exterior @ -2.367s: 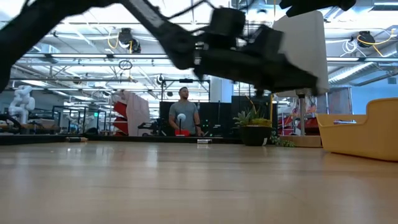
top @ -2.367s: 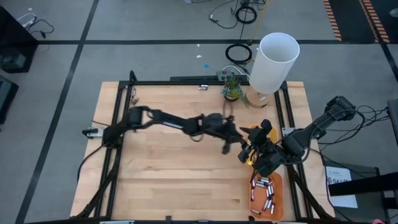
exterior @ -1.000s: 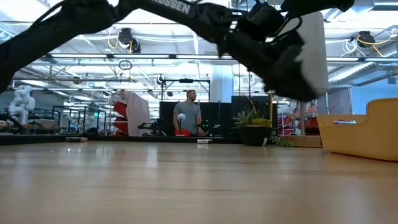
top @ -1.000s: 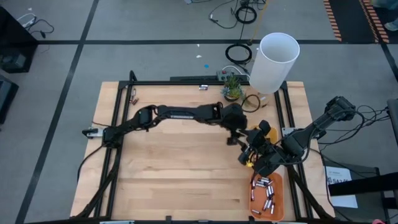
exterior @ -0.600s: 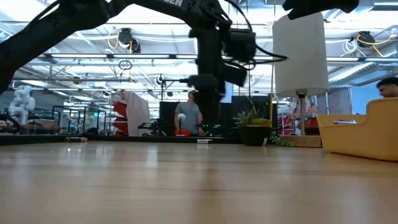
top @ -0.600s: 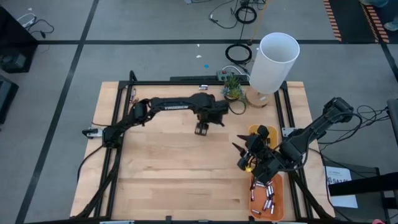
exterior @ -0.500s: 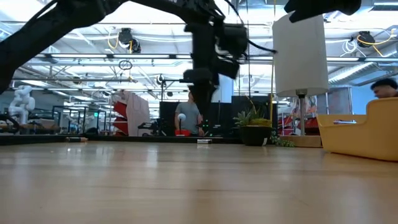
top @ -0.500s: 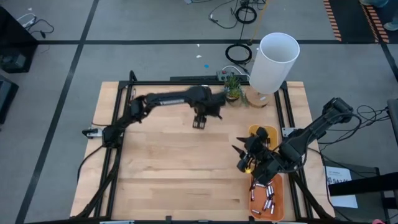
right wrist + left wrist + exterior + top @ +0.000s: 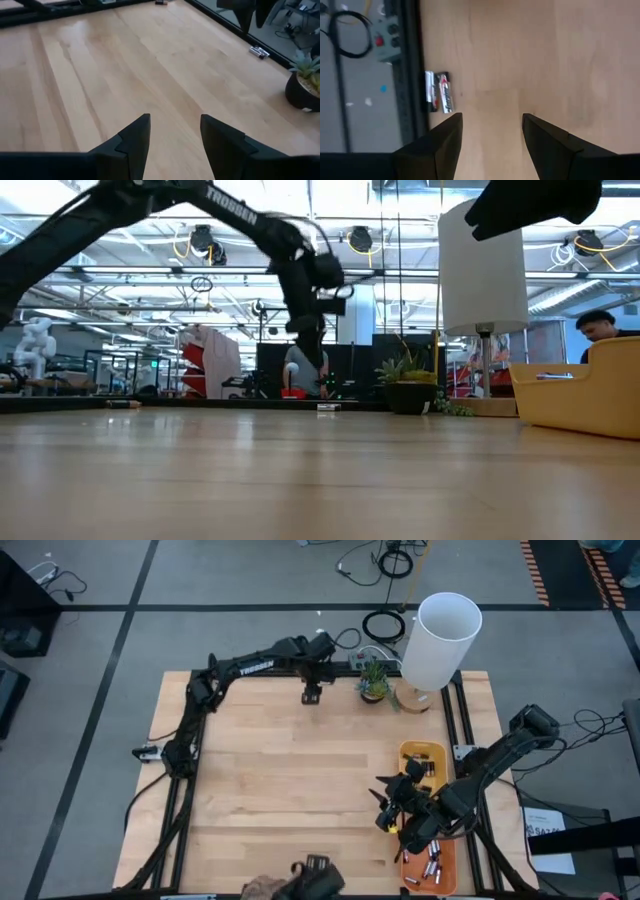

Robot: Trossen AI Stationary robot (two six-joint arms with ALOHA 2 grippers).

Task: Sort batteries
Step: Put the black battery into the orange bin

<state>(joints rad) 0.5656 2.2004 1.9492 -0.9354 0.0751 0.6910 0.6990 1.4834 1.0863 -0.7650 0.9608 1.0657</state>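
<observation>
Two small batteries (image 9: 439, 92) lie side by side on the wood against the black frame rail at the table's far edge; they also show in the low view and the right wrist view (image 9: 259, 51). My left gripper (image 9: 311, 693) hangs open above the table just beside them, pointing steeply down, with nothing between its fingers (image 9: 492, 131). Several more batteries (image 9: 432, 858) lie in the orange tray (image 9: 447, 840) at the near right. My right gripper (image 9: 381, 808) stands open and holds nothing, left of that tray, above bare wood (image 9: 172, 131).
A yellow tray (image 9: 421, 756) stands just beyond the orange one. A small potted plant (image 9: 374, 680) and a white lamp (image 9: 440, 638) stand at the far right. A dark thing (image 9: 312, 878) shows at the table's near edge. A person (image 9: 300, 370) stands far behind.
My left gripper has swung away from the yellow tray toward the table's far edge and leftward, tipping to point more steeply down; it now hangs by the two batteries at the rail. My right gripper has moved a little toward the near edge and down.
</observation>
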